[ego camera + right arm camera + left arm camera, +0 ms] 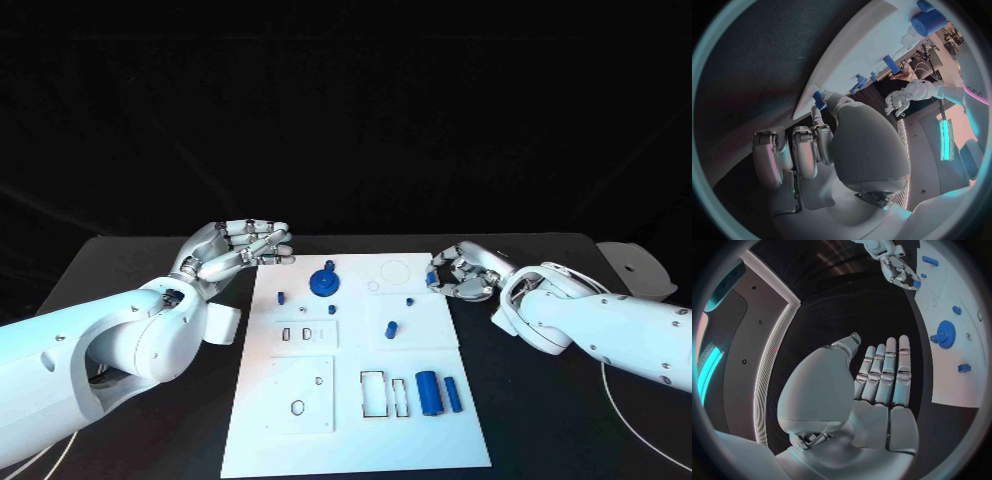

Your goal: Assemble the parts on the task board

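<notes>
The white task board (353,420) lies in the middle of the black table. A blue gear (326,283) stands near its far edge, also seen as the gear (946,333). Small blue parts (391,328) are scattered mid-board, and two blue cylinders (428,392) lie near the front right. My left hand (238,250) hovers off the board's far left corner, fingers (887,372) straight and together, holding nothing. My right hand (464,270) sits at the far right corner, fingers curled, pinching a small blue part (819,98), also visible as the part (434,280).
A white rounded object (636,266) sits at the table's far right edge. A thin white cable (635,400) loops on the table right of the board. Black table (534,420) shows on both sides of the board.
</notes>
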Controlling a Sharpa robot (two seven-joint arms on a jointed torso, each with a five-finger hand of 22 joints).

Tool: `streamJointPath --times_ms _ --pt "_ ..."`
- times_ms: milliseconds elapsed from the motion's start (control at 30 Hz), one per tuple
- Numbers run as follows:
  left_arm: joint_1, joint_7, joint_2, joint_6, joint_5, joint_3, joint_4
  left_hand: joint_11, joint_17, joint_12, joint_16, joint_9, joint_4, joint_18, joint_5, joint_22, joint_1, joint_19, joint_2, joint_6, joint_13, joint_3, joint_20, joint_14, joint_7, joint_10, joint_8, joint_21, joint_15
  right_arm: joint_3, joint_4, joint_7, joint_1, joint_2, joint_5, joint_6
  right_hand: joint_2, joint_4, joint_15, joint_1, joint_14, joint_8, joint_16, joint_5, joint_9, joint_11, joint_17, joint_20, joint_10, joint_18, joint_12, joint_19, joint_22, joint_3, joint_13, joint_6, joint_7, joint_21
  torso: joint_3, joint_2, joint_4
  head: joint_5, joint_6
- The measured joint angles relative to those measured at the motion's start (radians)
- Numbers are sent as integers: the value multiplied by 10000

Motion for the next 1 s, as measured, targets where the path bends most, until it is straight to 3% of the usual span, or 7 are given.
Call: streamJointPath --times_ms 267,533,633,833,1000 --pt "0 -3 -4 0 -2 0 0 0 -1 0 0 1 0 0 0 1 0 0 0 0 0 0 0 0 0 0 0 0 0 0 -28 -39 -15 50 -4 43 0 -1 0 0 0 40 0 -40 2 0 -1 0 0 0 0 0 -1 54 -1 74 -3 0 0 0 1 5 -16" --pt "0 -7 -7 -1 -4 0 -1 0 8 -38 0 1 0 0 0 1 0 0 0 0 0 0 0 0 0 0 0 0 0 0 -50 -70 -21 73 -9 37 137 15 -29 -137 -29 276 0 -40 79 -2 -2 1 1 0 102 0 -1 209 -2 469 -164 0 -2 -2 -2 6 -37" --pt "0 -9 -8 -1 -4 0 -2 0 8 -38 0 1 0 0 0 2 0 0 0 0 0 0 0 0 0 0 0 0 0 0 -49 -71 -22 79 -2 -24 174 10 -93 -175 -20 429 0 -42 119 -108 -2 -78 -1 0 153 4 -2 264 -2 645 -275 0 -1 -5 -3 12 -41" --pt "0 -12 -8 -2 -5 0 -8 0 7 -37 0 1 0 0 0 2 0 0 0 0 0 0 0 0 0 0 0 0 0 0 10 -69 -25 83 77 -359 281 15 -200 -283 -18 651 0 -70 195 -232 -3 -184 19 -1 243 -2 3 400 -3 869 -409 0 0 -6 2 11 -48" --pt "0 -14 -5 -2 -5 0 -16 0 7 -37 0 1 0 0 0 2 0 0 0 0 0 0 0 0 0 0 0 0 0 0 116 -104 -26 69 160 -751 386 42 -269 -386 -17 703 0 40 232 -268 -3 -204 -16 -1 269 -12 6 454 -3 879 -423 0 0 -8 2 -4 -52"
